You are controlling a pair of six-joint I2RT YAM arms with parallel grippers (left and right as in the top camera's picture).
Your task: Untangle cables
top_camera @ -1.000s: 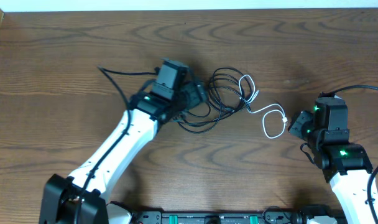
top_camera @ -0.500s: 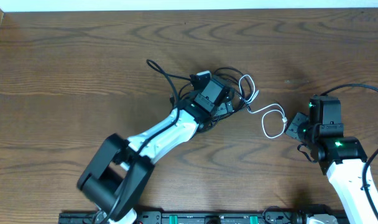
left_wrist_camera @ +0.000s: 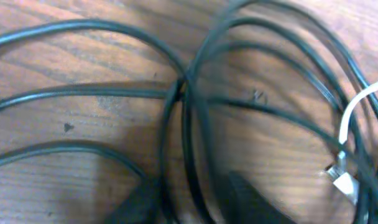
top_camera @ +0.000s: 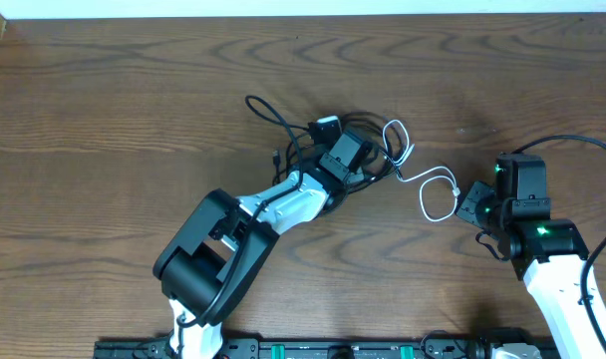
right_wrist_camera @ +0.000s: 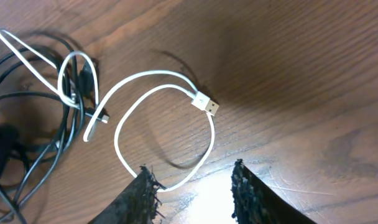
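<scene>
1. The left gripper (left_wrist_camera: 192, 190) has swung right, into the black cables (left_wrist_camera: 183, 93) tangled on the counter (top_camera: 104, 120); strands run between its blurred fingers (left_wrist_camera: 251, 199), and whether it grips them cannot be told.
2. The right gripper (right_wrist_camera: 192, 190) stands partly open and empty, with the white cable (right_wrist_camera: 206, 104) looping just ahead of it.

- This looks like a robotics lab bench, seen from above.
- Two white-and-black robot arms, the left arm (top_camera: 283, 207) and the right arm (top_camera: 557, 284), reach over a dark wood-grain table (top_camera: 104, 120).
- A black equipment rail (top_camera: 333, 350) with small green lights runs along the table's near edge.
- Green indicator lights glow on the right arm.
- A tangle of thin cables (top_camera: 387, 150) lies on the wood.
</scene>
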